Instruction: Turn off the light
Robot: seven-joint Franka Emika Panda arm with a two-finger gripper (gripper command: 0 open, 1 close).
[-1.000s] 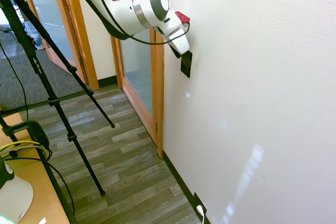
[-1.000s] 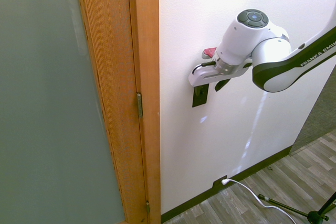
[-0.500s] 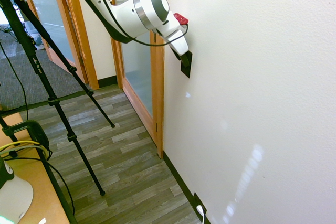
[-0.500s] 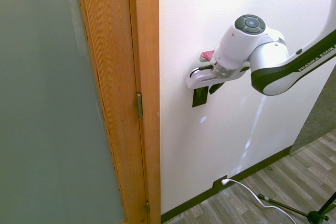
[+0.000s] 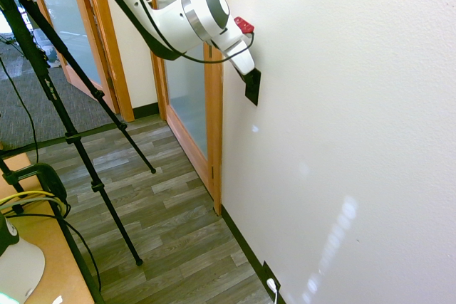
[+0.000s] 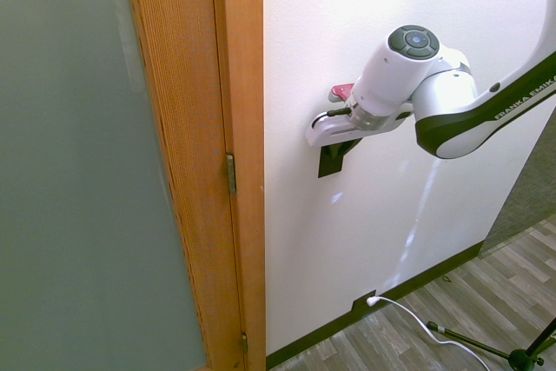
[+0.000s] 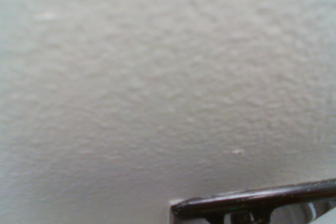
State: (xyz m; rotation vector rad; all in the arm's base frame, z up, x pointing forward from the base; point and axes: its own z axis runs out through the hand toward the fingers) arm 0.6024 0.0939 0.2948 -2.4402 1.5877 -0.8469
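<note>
The light switch (image 5: 252, 88) is a small black upright plate on the white wall, just past the wooden door frame. It also shows in the second exterior view as the switch (image 6: 329, 161), and its dark rim (image 7: 252, 201) crosses the bottom of the wrist view. My gripper (image 5: 249, 75) presses against the wall at the plate's upper part, and the white hand covers the top of the plate. From the other side the gripper (image 6: 339, 143) meets the plate from the right. No lamp is in view.
A wooden door frame (image 6: 234, 128) with a frosted glass door (image 6: 78, 171) stands right beside the switch. Low on the wall sits a black outlet plate with a white plug (image 5: 271, 282), (image 6: 368, 302). A wooden desk corner (image 5: 50, 268) fills the near left.
The hand has shifted slightly toward the door frame along the wall, staying on the top of the switch plate.
</note>
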